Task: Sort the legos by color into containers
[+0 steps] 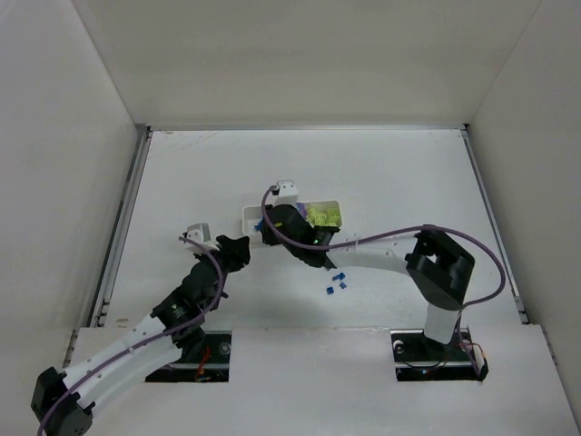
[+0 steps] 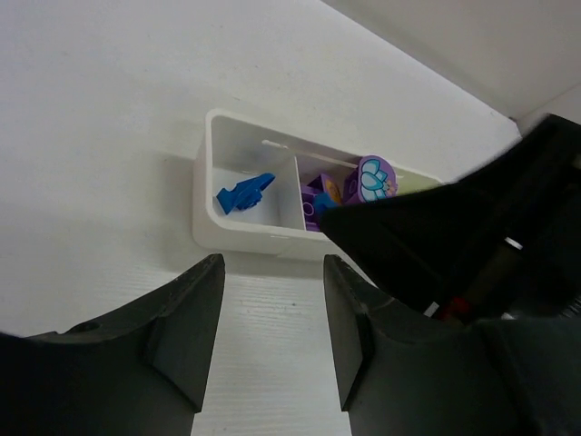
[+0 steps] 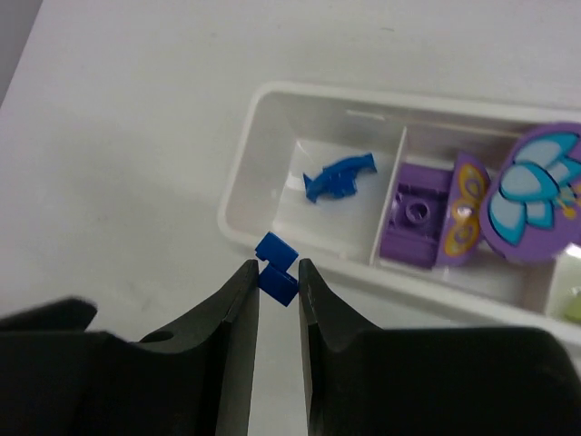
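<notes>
The white three-compartment tray (image 3: 238, 186) lies mid-table (image 1: 247, 216). Its left compartment holds a blue lego (image 3: 338, 175), also seen in the left wrist view (image 2: 243, 193). The middle compartment holds purple legos (image 3: 416, 216) and a round butterfly piece (image 3: 536, 195). Lime-yellow legos (image 1: 325, 216) fill the right compartment. My right gripper (image 3: 278, 272) is shut on a small blue lego (image 3: 276, 265), held above the tray's near left corner. My left gripper (image 2: 270, 282) is open and empty, just short of the tray's left end (image 2: 201, 195). Several blue legos (image 1: 337, 282) lie loose on the table.
The right arm (image 2: 454, 245) crosses over the tray's left and middle part, hiding most of the right part in the left wrist view. White walls enclose the table on three sides.
</notes>
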